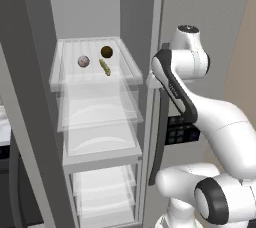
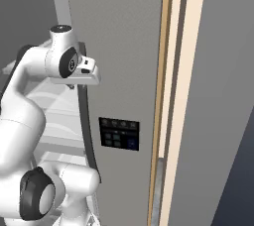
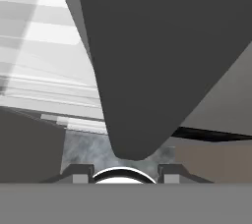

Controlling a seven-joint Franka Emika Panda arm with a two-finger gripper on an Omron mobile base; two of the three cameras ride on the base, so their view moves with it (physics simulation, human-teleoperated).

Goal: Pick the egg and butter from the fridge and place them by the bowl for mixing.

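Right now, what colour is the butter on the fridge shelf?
Yellowish-olive; the butter shows best in the left base view.

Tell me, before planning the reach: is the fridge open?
Open: the fridge shows bare shelves, with the egg and the butter exposed.

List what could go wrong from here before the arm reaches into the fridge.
1. The egg, butter and a dark brown ball lie close together on one glass shelf; the gripper might nudge one while taking another, or take the ball.
2. The egg and ball are round and may roll off if bumped.
3. The arm's hand sits near the dark door handle and may strike it.
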